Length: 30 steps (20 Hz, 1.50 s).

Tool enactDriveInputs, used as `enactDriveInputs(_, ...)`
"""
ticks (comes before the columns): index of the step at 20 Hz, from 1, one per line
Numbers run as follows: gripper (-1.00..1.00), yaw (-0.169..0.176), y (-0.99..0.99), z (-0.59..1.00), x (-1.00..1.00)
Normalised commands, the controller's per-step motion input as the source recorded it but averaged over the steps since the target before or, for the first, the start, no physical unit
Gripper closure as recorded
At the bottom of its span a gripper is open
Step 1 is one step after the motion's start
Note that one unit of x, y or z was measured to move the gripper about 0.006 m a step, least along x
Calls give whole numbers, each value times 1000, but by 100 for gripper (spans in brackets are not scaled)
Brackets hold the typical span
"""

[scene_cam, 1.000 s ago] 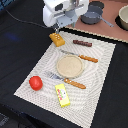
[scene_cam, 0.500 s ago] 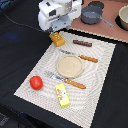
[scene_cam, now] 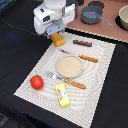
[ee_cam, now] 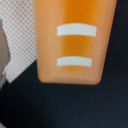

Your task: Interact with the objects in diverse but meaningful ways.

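An orange-yellow bread block (scene_cam: 57, 39) lies at the far corner of the white placemat (scene_cam: 100, 85), and in the wrist view the bread block (ee_cam: 75, 40) fills most of the picture, showing two white stripes. My gripper (scene_cam: 56, 33) hangs right over it; the fingertips show below the white hand, and part of a finger shows at the wrist view's left edge. A red tomato (scene_cam: 36, 82) sits near the mat's edge at the exterior view's left. A flat yellow packet (scene_cam: 62, 95) lies at the mat's near edge. A dark-brown sausage (scene_cam: 83, 43) lies beside the bread block.
A tan round plate (scene_cam: 70, 66) sits mid-mat, between a wooden-handled knife (scene_cam: 84, 58) and a fork (scene_cam: 70, 81). Two grey pots (scene_cam: 92, 15) (scene_cam: 123, 17) stand on the brown board behind. Black cloth surrounds the mat.
The hand has shifted slightly to the exterior view's left and come down closer over the bread block. The objects on the mat have not moved.
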Motion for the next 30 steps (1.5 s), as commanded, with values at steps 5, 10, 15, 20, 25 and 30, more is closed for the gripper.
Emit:
enactDriveInputs(5,-100,-77,333,-174,-98)
enactDriveInputs(10,100,-69,317,-202,-129)
enactDriveInputs(15,100,-66,318,-226,-161)
enactDriveInputs(20,100,-62,302,-253,-189)
enactDriveInputs(25,100,-56,235,-298,-232)
enactDriveInputs(30,100,-72,293,303,-230)
